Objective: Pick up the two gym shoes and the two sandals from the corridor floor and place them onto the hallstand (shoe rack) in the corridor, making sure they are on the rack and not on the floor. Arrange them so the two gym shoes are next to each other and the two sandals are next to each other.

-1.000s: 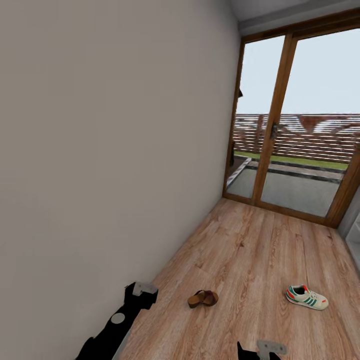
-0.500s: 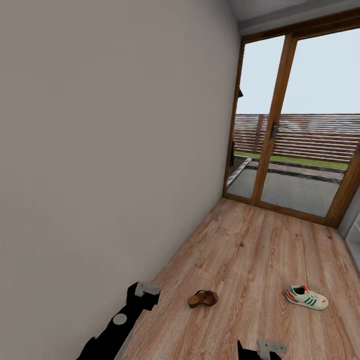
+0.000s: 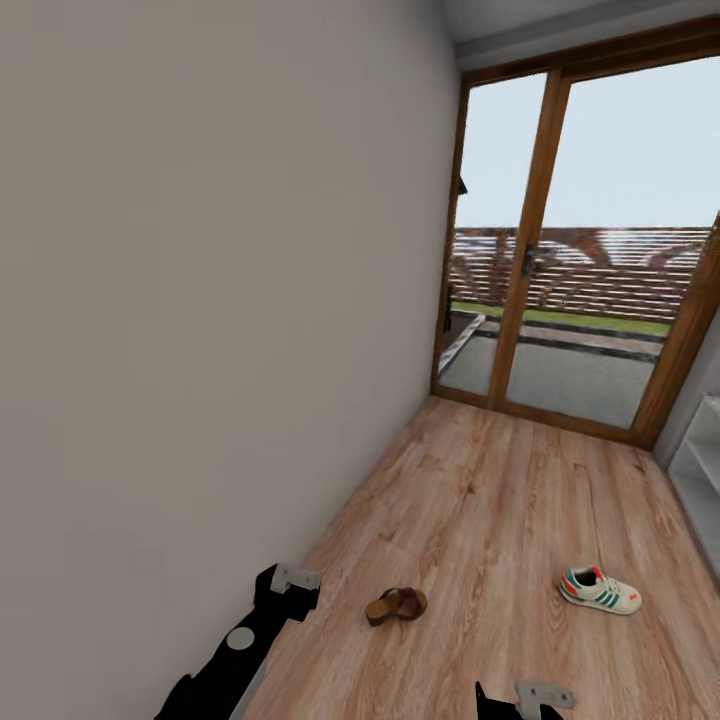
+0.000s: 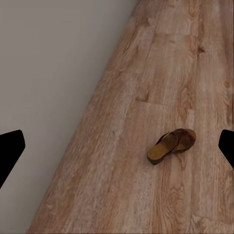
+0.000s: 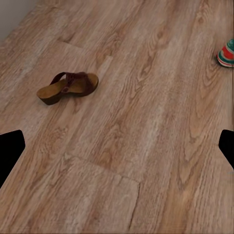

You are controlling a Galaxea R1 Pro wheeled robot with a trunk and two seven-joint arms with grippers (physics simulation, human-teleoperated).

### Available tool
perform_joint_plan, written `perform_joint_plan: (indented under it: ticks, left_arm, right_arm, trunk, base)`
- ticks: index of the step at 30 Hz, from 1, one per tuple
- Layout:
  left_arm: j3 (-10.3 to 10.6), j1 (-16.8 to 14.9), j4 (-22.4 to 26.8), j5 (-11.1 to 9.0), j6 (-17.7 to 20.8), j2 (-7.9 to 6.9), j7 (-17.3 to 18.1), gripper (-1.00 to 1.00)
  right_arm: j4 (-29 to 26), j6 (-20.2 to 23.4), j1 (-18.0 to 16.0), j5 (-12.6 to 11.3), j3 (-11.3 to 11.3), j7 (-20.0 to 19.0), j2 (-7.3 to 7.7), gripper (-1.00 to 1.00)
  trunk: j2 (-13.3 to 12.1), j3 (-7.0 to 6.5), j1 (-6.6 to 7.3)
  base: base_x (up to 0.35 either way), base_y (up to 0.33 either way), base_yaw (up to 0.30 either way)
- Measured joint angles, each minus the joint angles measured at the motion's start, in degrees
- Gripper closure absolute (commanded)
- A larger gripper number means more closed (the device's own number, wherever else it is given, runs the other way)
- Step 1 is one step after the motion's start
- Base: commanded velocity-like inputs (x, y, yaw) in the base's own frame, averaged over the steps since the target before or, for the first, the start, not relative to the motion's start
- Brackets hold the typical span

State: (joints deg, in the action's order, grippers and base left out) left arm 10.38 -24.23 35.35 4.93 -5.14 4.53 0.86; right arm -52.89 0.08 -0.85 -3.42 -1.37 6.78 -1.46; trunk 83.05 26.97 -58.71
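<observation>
- On the floor [image 3: 480, 500], the sandal [image 3: 396, 605] lies just ahead of the left hand [image 3: 285, 585], long axis crosswise; sneaker [image 3: 600, 590] sits off right.
- Left hand's nearer the sandal.
- Both hands, right hand [image 3: 535, 697] included: wide open, empty.

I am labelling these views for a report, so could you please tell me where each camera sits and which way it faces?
Head view: up on the robot, facing down the corridor floor toward the glass doors; left gripper and right gripper show low.
Left wrist view: aimed at a sandal by the wall; dark fingertips at the edges.
Right wrist view: over the floor; fingertips at the edges.
All three share the sandal; the head and right wrist views share a gym shoe.
</observation>
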Motion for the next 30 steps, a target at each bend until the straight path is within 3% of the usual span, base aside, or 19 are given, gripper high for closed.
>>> perform_joint_plan:
  ticks: [10,30]
  left_arm:
    - [0.1,0.0,0.0,0.0,0.0,0.26,0.0,-1.00]
    - [0.1,0.0,0.0,0.0,0.0,0.29,0.0,-1.00]
  right_arm:
    - [0.0,0.0,0.0,0.0,0.0,0.0,0.00,-1.00]
    - [0.1,0.0,0.0,0.0,0.0,0.0,0.00,-1.00]
  trunk:
    - [0.0,0.00,-0.01]
    - [0.0,0.00,-0.02]
  base:
    - [0.196,0.060,-0.295]
    - [0.014,0.003,-0.300]
